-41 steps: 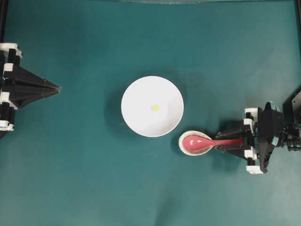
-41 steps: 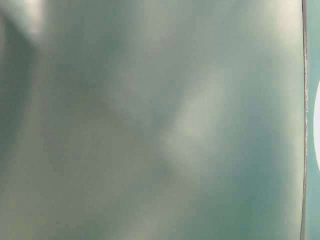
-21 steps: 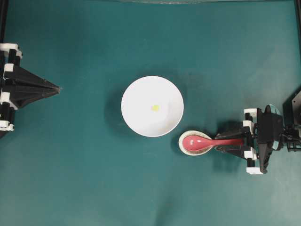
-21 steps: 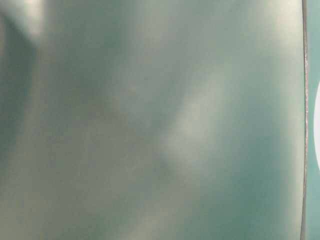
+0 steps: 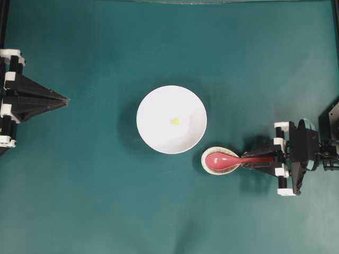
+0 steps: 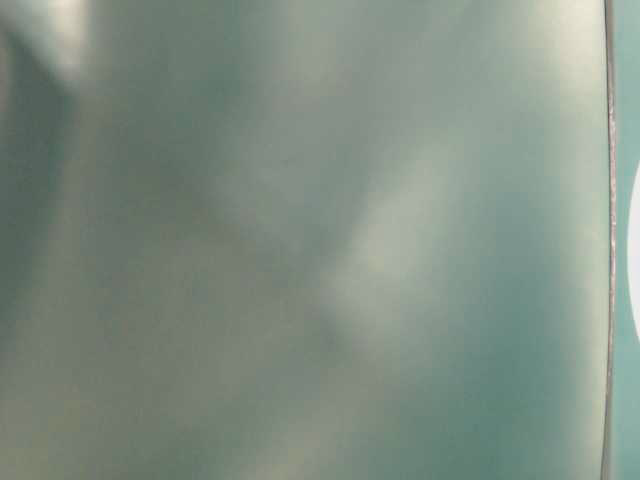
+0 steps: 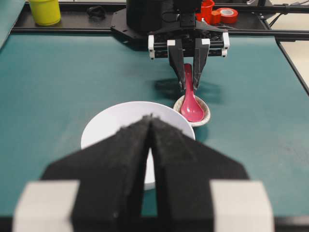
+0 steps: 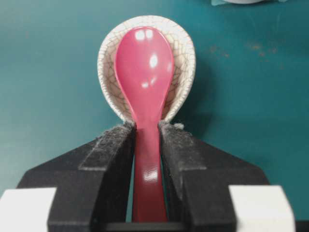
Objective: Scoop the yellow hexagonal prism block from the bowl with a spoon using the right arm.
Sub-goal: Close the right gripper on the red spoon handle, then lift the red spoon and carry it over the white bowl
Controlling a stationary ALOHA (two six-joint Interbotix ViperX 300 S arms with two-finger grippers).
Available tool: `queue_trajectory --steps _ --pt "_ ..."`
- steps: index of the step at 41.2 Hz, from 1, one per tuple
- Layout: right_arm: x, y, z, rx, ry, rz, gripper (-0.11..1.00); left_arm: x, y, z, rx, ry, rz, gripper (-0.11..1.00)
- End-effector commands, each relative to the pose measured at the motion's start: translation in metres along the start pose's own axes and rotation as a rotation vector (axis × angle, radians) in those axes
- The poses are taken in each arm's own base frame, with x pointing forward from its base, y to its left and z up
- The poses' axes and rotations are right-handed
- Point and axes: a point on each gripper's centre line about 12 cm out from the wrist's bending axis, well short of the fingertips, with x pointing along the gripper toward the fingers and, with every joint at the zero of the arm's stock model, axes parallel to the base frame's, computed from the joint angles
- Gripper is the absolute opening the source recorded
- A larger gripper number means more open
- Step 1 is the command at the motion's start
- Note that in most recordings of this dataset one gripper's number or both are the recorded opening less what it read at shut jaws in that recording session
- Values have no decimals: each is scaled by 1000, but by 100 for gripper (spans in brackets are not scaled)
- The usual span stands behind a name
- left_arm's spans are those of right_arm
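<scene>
The white bowl (image 5: 153, 100) sits mid-table with the tiny yellow block (image 5: 174, 121) inside it. The pink-red spoon (image 5: 222, 160) lies with its scoop in the speckled cream spoon rest (image 5: 205, 163), right of and below the bowl. My right gripper (image 5: 249, 160) is shut on the spoon's handle. In the right wrist view its pads (image 8: 116, 145) press the handle of the spoon (image 8: 145, 67) just behind the rest (image 8: 108, 53). My left gripper (image 5: 66, 99) is shut and empty at the far left. In the left wrist view my left gripper (image 7: 150, 118) hides the block.
In the left wrist view a yellow cup (image 7: 44, 10) and red tape rolls (image 7: 226, 13) stand beyond the table's far edge, behind the right arm. The table-level view is a blur of teal.
My right gripper's jaws have closed in on the spoon handle. The spoon, bowl, block and left arm have not moved.
</scene>
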Motion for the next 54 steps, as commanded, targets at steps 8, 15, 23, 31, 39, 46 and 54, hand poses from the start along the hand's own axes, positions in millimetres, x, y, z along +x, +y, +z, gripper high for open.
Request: queue_trajectory --steps 8,15,23,31,39,46,54 --pt "-4 6 20 16 -83 26 24 2 0 4 2 -8 -2 1" --pt "-11 7 36 20 -125 45 24 2 0 4 2 -8 -2 1" --pt "-16 4 57 18 -133 48 24 2 0 5 0 -9 0 1" --pt "-16 -8 82 65 -82 29 24 2 0 5 2 -9 0 1" --pt "-14 -25 113 100 -5 13 24 2 0 5 6 -9 -2 1" --pt "-7 -40 145 113 68 4 24 2 0 5 8 -9 -2 1" --pt "3 -58 171 147 161 1 24 2 0 5 8 -9 0 1"
